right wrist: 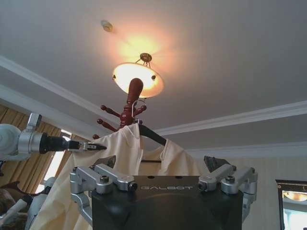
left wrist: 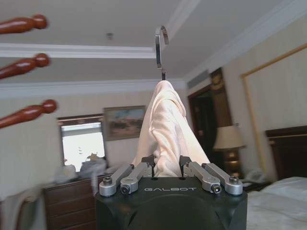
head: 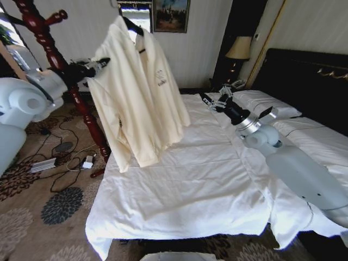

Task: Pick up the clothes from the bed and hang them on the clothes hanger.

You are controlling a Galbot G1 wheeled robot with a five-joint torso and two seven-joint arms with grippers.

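A tangle of black cables and a white power strip [head: 87, 162] are lying on the patterned floral carpet [head: 32, 217] at the foot of the tall glossy dark-red turned-wood coat stand [head: 54, 54], which is rising at the wide white bed's [head: 206, 185] left. The pale cream-yellow silky shirt [head: 138, 92] is hanging in the air on a black hanger with a chrome hook [left wrist: 162, 45], its long axis running straight down, hem just above the duvet's corner, front facing the room. The left gripper [head: 103, 63] is pinching the shirt's shoulder, fingers clenched on the fabric. The right gripper [head: 213, 103] is hovering over the duvet near the white pillows [head: 266, 103], fingers spread and holding nothing.
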